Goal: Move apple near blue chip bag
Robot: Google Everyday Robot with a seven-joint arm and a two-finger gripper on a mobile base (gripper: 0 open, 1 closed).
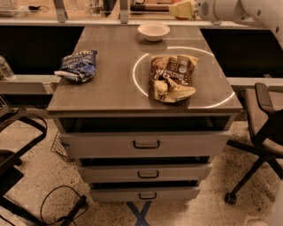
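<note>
The pale yellow gripper (182,9) hangs above the table's far edge, right of the round white bowl (153,31) (I cannot tell if it holds the apple). The crinkly dark blue and white chip bag (77,66) lies by the grey table's (110,90) left edge.

I see a slightly shiny grey counter (110,92), crinkled glossy foil on the blue bag (78,66) and brown bag (172,77), and a smooth bowl (153,31). My gripper (180,9), pale smooth plastic, hovers beyond the back edge.
</note>
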